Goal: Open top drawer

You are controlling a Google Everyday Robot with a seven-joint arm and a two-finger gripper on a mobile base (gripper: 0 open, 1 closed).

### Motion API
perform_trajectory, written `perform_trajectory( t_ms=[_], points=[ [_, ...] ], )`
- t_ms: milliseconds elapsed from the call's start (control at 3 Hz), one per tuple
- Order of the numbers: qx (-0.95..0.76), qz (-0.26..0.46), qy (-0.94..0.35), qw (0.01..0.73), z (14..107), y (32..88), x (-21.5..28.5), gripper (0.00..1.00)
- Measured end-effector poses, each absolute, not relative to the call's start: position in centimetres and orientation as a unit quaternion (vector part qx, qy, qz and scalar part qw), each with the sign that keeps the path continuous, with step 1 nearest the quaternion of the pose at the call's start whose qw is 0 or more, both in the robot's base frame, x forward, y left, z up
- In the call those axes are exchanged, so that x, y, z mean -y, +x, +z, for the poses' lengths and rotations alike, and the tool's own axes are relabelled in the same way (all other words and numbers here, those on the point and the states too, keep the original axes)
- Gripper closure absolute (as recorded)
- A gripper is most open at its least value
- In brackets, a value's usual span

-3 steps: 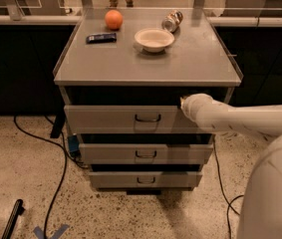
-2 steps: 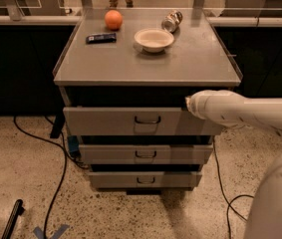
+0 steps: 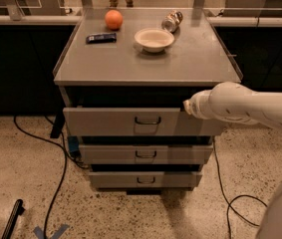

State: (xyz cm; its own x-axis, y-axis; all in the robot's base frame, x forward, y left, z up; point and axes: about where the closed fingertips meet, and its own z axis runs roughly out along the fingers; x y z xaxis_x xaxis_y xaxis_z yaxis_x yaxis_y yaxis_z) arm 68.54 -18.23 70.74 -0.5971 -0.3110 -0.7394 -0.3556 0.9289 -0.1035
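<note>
- Top drawer [image 3: 105, 122], wide grey metal, flat front panel: sitting directly under the top of the grey metal desk [image 3: 190, 59], uppermost of three, with a dark band showing above its front edge.
- Small dark wire handle [image 3: 148, 120]: hanging at the centre of that panel, with nothing touching it.
- End effector [image 3: 188, 106], at the tip of the white robot arm [image 3: 245, 106]: hovering at the upper right part of the drawer front, right of the handle; whether it is open or closed cannot be told.
- Two narrower grey drawers [image 3: 110, 154]: sitting stacked beneath.
- White round bowl [image 3: 154, 39]: resting on the desk top, towards the back.
- Round orange fruit [image 3: 113, 19], dark flat packet [image 3: 101, 37] and silver can lying on its side [image 3: 172, 20]: lying near the bowl.
- Black cables [image 3: 56, 183]: trailing across the speckled floor.
</note>
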Motion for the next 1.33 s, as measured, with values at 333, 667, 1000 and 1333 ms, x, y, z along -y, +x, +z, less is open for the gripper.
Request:
perform_trajectory(
  t_ms=[333, 667, 1000, 1333],
  points=[
    [-0.884, 0.013, -0.183, 0.431, 72.2, 69.5, 18.2, 1.0],
    [-0.878, 0.001, -0.173, 0.447, 73.5, 70.2, 18.8, 1.0],
    [-0.878, 0.0, -0.172, 0.447, 73.5, 70.2, 18.9, 1.0],
    [-0.892, 0.01, -0.164, 0.421, 70.9, 71.6, 18.2, 1.0]
  ],
)
